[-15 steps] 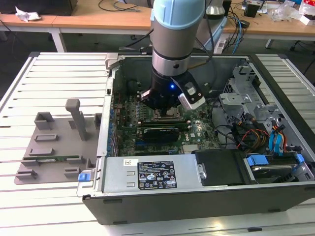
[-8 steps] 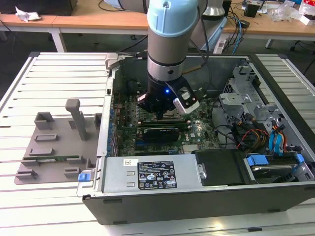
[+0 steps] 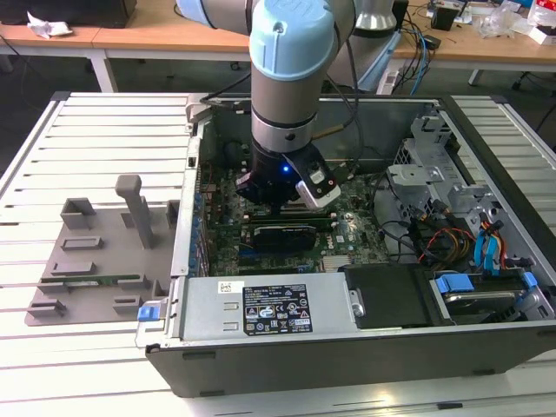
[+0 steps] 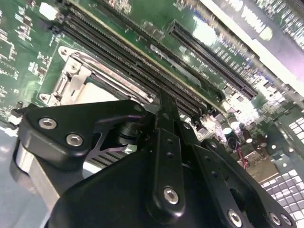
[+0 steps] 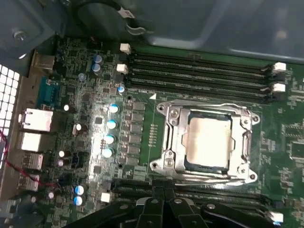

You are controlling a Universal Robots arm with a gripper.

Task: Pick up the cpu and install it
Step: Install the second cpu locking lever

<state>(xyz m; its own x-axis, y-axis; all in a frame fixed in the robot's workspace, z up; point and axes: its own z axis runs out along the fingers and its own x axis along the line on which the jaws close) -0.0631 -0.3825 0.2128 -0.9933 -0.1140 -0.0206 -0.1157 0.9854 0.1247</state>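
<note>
Nearest the exterior camera runs the front wall of the open computer case (image 3: 347, 347), lying on its side on the slatted bench (image 3: 104, 122), with a silver power supply (image 3: 261, 308) just behind that wall. Beside the case, toward the exterior view's left, a grey fixture tray (image 3: 95, 252) with upright posts rests on the bench. Farther in, a long black card (image 3: 278, 234) lies across the green motherboard (image 3: 352, 230), and the drive cage (image 3: 434, 165) fills the exterior view's right side of the case. Over the board hangs the arm (image 3: 291, 61), pointing straight down, its tool (image 3: 282, 201) low inside the case above the board.

Black linkages of the tool (image 5: 159, 209) show in the first wrist view; the tool is clenched, and nothing can be seen held in it. Just past them lies the cpu (image 5: 208, 140), its pale metal top flat and square inside the metal-framed socket (image 5: 168, 140), with the frame around it. Beyond the socket run the long dark memory slots (image 5: 199, 76). In the second wrist view the socket (image 4: 76, 78) sits just behind the tool (image 4: 164, 118), beside parallel slots (image 4: 118, 57)
</note>
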